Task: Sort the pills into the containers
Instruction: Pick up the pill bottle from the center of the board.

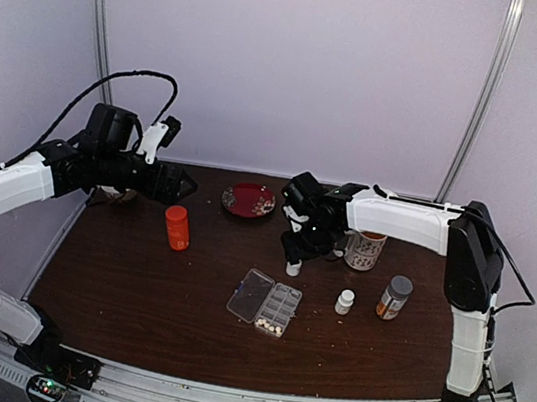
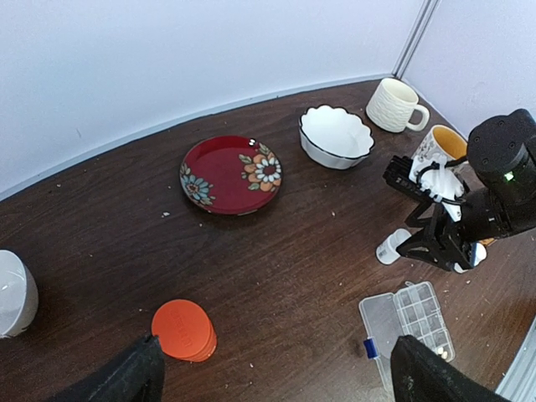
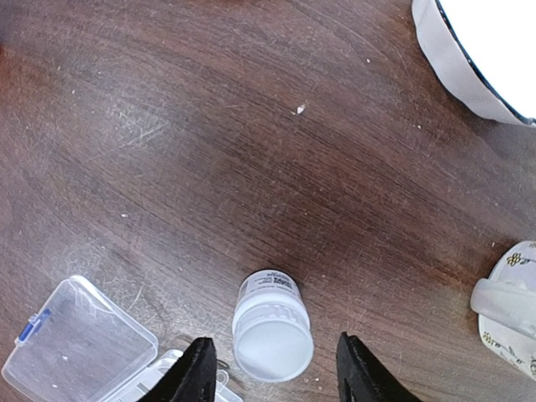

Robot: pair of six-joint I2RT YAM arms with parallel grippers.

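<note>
Pills [image 1: 270, 328]: a few tiny cream rounds bunched in the cells [image 1: 282, 307] at the end of the pill box [image 2: 416, 311] nearest the counter's near edge. Remaining cells: contents too small to tell. The box is flat, clear, hard plastic, a rectangle with two rows of small square compartments. Its hinged lid [image 3: 77, 347] is folded flat open on the side toward the left edge and has rounded corners and a small blue latch. The box lies around the middle of the counter [image 1: 135, 282], a dark brown, wood-grained, lightly scuffed top.

Right hand [image 3: 272, 339]: just beyond the box, toward the far edge. Its black fingers [image 3: 197, 377] are spread, with a gap showing on each side of a small white plastic bottle [image 3: 270, 327] that appears upright, smooth cap toward the wrist camera. Closing, gripping nothing. Pills lie nearer the near edge than this hand, close by.

Left hand [image 2: 275, 343]: over the far-left part of the counter, fingers [image 2: 126, 377] spread wide, holding nothing, well apart from the pills.

Around:
- Orange ribbed-cap bottle [image 1: 177, 227], left of centre.
- Glossy red floral plate [image 2: 230, 174] and scalloped white bowl [image 2: 336, 136], by the far edge.
- Cream textured mug [image 2: 394, 105] and patterned mug [image 1: 364, 249], toward the far-right corner.
- Small white bottle [image 1: 344, 301] and grey-capped bottle [image 1: 395, 297], right of the box.
</note>
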